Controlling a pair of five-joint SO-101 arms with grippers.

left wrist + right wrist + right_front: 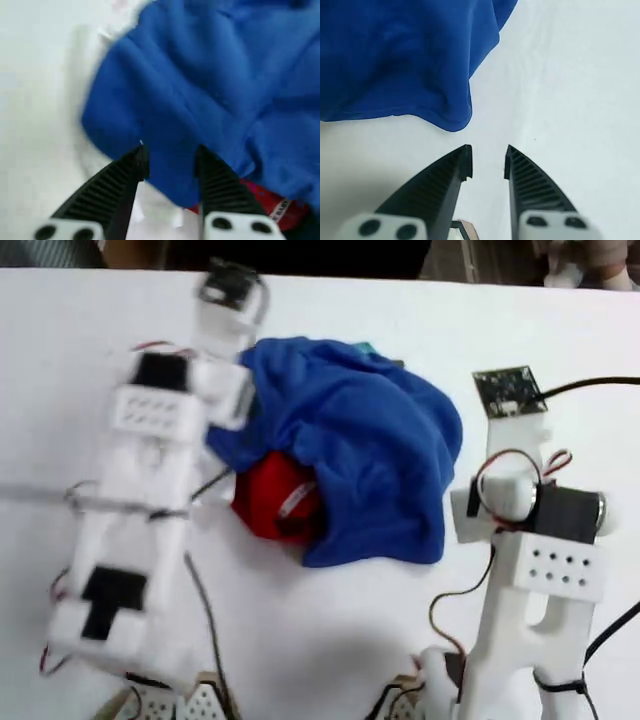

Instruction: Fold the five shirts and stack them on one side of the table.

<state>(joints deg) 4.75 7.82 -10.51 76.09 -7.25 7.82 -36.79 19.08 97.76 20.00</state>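
Observation:
A crumpled blue shirt (350,440) lies in a heap at the middle of the white table (330,640). A red shirt (275,500) sticks out from under its near left side, and a bit of teal cloth (365,348) shows at its far edge. My left gripper (170,162) is open, its fingers straddling the blue shirt's (210,75) edge just beside the red shirt (270,205). My right gripper (488,162) is open over bare table, a short way from a corner of the blue shirt (395,55).
The left arm (140,500) stands along the heap's left side and the right arm (530,560) along its right. Cables (205,610) run over the table's near part. Bare table lies far left and far right.

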